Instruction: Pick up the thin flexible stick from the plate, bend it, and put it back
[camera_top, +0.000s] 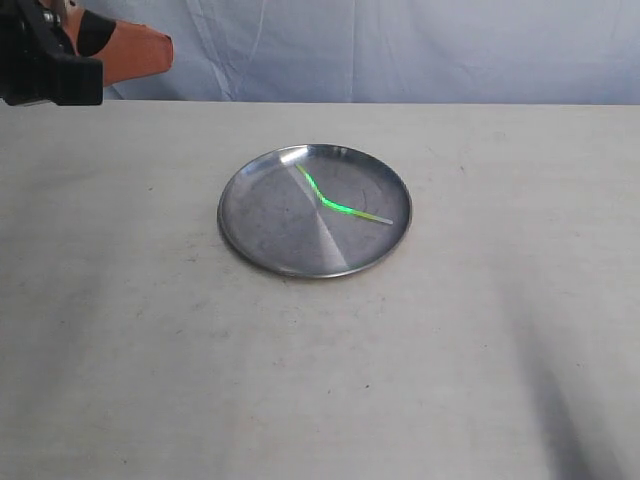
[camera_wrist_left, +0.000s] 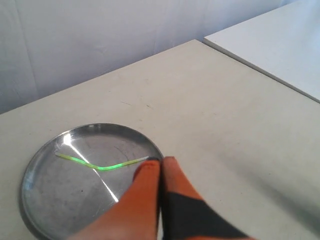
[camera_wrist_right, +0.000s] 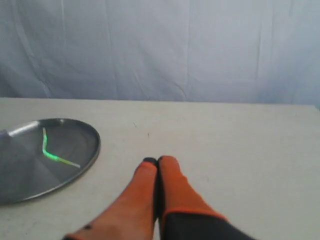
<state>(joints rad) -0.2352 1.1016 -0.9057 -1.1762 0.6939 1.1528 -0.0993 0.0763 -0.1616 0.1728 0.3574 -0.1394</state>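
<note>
The round silver plate (camera_top: 270, 235) rests at the middle of the pale table. On it lies the thin flexible stick (camera_top: 336, 205), kinked in the middle and glowing green, touched by neither gripper. From the left wrist view the stick (camera_wrist_left: 102, 166) crosses the plate (camera_wrist_left: 45, 200) beyond my left gripper (camera_wrist_left: 161, 161), whose orange fingers are pressed together and hold nothing. That left gripper (camera_top: 150, 50) shows raised at the exterior view's far left corner. My right gripper (camera_wrist_right: 157, 161) is shut and empty over bare table, off to the side of the plate (camera_wrist_right: 85, 160) and stick (camera_wrist_right: 52, 155).
A blue-grey cloth backdrop (camera_top: 400, 45) hangs behind the table's far edge. A second white tabletop (camera_wrist_left: 280, 45) stands separated by a gap in the left wrist view. The right arm does not show in the exterior view.
</note>
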